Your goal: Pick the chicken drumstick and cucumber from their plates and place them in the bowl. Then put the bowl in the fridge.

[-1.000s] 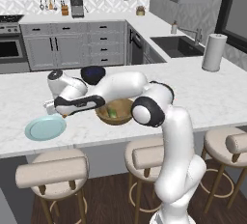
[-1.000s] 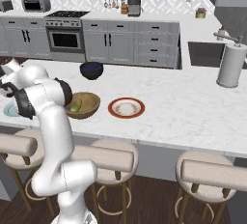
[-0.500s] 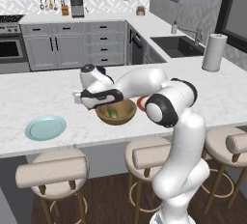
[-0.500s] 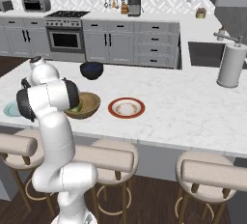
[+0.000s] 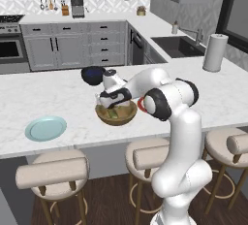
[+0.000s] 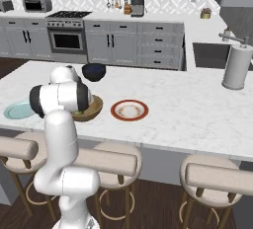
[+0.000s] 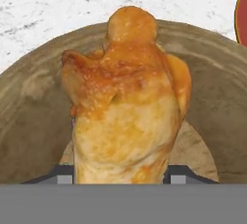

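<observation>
My gripper (image 5: pixel 108 101) hangs over the wooden bowl (image 5: pixel 127 116), shut on the chicken drumstick (image 7: pixel 128 107). In the hand view the golden-brown drumstick stands between the dark fingertips (image 7: pixel 64 175), with the bowl's (image 7: pixel 34 121) inside right beneath it. The yellowish-green cucumber (image 5: pixel 113 114) lies in the bowl. The light blue plate (image 5: pixel 46 128) sits bare to the left. The white plate with the red-orange rim (image 6: pixel 129 110) sits bare just right of the bowl (image 6: pixel 94 108). The fridge is out of view.
A dark blue bowl (image 5: pixel 92 74) stands behind the wooden bowl. A paper towel roll (image 5: pixel 214 52) stands at the counter's far right near the sink (image 5: pixel 180 45). Stools (image 5: pixel 53 173) line the counter's near edge.
The arm has swung right from the light blue plate to over the wooden bowl, carrying the drumstick. The cucumber has stayed in the bowl.
</observation>
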